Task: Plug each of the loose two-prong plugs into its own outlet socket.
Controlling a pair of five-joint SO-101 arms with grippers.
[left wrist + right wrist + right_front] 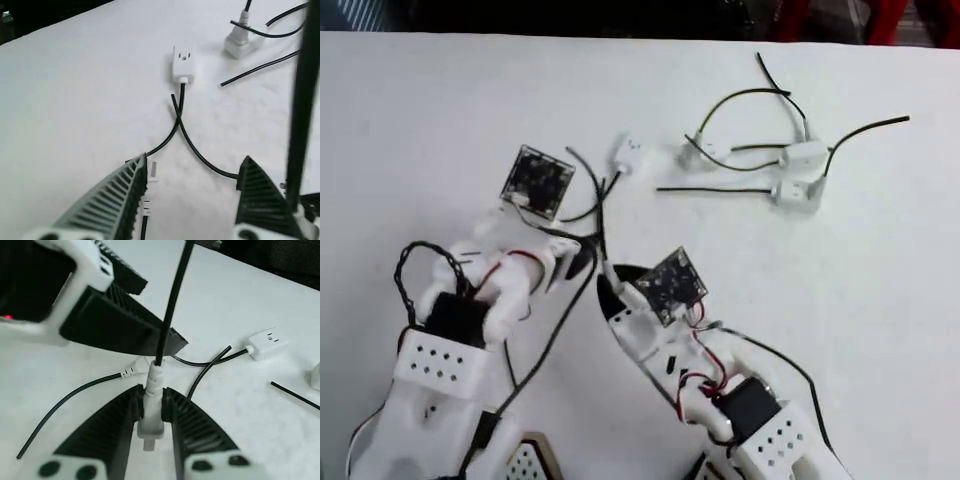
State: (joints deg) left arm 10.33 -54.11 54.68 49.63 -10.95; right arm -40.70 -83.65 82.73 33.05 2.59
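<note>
Right gripper (151,394) is clamped on a white plug (150,426) near the outlet socket (267,342), left gripper (195,160) hangs open by a second plug (154,170); they look light with springy cords, so I'd grab the hard body.

The high view looks down over the table (420,100), while both close, low wrist views share one outlet socket (182,62).
</note>
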